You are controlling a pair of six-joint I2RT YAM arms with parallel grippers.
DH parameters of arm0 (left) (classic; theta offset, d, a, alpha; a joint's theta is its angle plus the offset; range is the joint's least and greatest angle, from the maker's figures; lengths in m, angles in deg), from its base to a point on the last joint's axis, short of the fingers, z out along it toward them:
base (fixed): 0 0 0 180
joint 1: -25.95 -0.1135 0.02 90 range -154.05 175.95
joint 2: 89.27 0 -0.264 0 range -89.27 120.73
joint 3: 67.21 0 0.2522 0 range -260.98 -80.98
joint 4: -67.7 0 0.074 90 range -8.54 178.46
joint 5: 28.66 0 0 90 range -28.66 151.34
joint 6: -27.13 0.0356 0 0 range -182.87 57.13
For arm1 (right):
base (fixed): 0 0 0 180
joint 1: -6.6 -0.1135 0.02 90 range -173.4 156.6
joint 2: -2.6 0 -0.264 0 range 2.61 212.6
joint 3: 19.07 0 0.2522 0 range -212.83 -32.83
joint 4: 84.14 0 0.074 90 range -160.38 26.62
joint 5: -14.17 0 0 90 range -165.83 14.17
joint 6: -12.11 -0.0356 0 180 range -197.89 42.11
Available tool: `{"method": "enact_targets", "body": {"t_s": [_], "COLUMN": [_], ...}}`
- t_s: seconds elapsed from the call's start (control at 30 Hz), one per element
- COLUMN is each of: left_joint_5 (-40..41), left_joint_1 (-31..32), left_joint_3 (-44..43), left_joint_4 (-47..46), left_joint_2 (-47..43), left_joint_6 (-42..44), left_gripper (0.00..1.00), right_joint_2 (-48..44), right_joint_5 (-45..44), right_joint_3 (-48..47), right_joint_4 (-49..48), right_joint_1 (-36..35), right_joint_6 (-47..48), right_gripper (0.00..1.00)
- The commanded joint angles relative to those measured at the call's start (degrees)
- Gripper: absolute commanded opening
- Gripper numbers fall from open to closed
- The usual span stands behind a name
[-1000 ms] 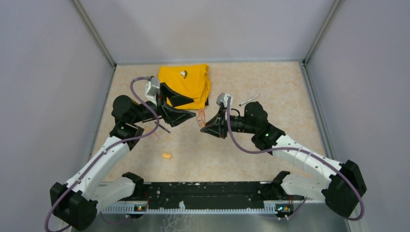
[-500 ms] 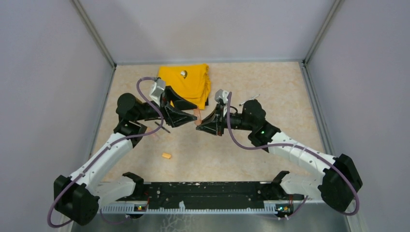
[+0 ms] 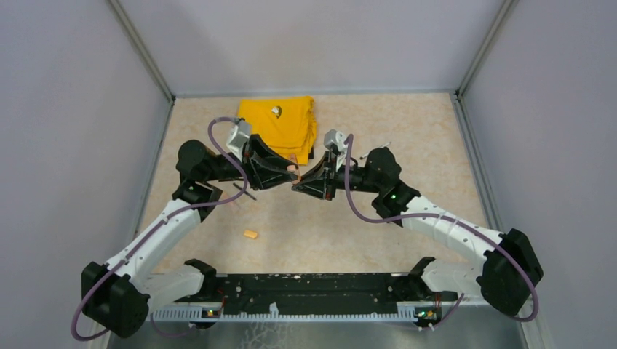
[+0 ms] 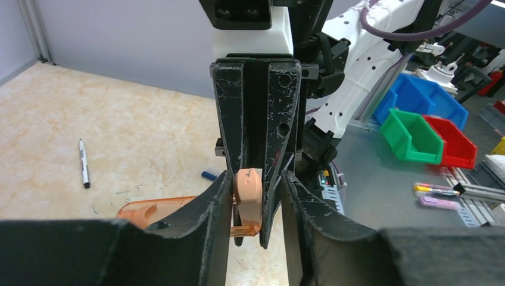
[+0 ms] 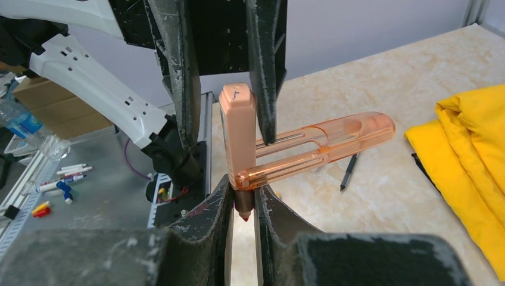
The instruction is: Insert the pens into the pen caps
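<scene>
One blue cap [image 4: 208, 175], left wrist only

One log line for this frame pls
right gripper: shut on orange marker | left gripper: open, jaws astride marker's free end | light orange cap: loose on table
</scene>
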Motion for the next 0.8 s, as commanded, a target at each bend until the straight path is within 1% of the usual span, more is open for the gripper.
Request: {"method": "enact_targets", "body": {"t_s": [0.0,0.23,0.37,0.4,0.5,0.57,0.6,0.77], "left_joint_5": [-1.51,-1.48,-1.49,-1.58,-0.94,-0.58,-0.48,-0.15], "left_joint_1": [0.45,0.46,0.46,0.41,0.41,0.40,0.50,0.46], "left_joint_3": [-0.31,-0.37,-0.34,-0.32,-0.63,-0.88,-1.05,-1.93], "left_joint_4": [-1.35,-0.95,-0.44,-0.28,0.48,0.92,1.20,2.65], "left_joint_2": [0.53,0.56,0.72,0.73,0.54,0.44,0.37,0.31], "left_joint_6": [0.97,1.30,1.79,1.97,2.68,2.98,3.19,4.49], "left_gripper": [0.37,0.13,0.01,0.00,0.00,0.00,0.00,0.00], "right_joint_2": [0.47,0.22,-0.26,-0.36,-0.85,-1.52,-1.95,-5.85], "right_joint_5": [0.71,-0.47,-1.89,-2.13,-2.56,-3.02,-3.32,-5.44], "right_joint_3": [-3.75,-3.31,-3.08,-3.00,-2.80,-2.73,-2.52,-2.04], "right_joint_4": [-3.48,-3.67,-3.65,-3.55,-1.89,1.18,3.64,13.62], "right_joint_1": [-0.02,0.02,-0.04,-0.04,-0.04,-0.13,-0.04,-0.07], "right_joint_6": [-0.55,-0.55,-0.50,-0.46,0.55,2.23,3.01,7.66], "right_gripper": [0.00,0.00,0.00,0.01,0.17,0.30,0.35,0.51]}}
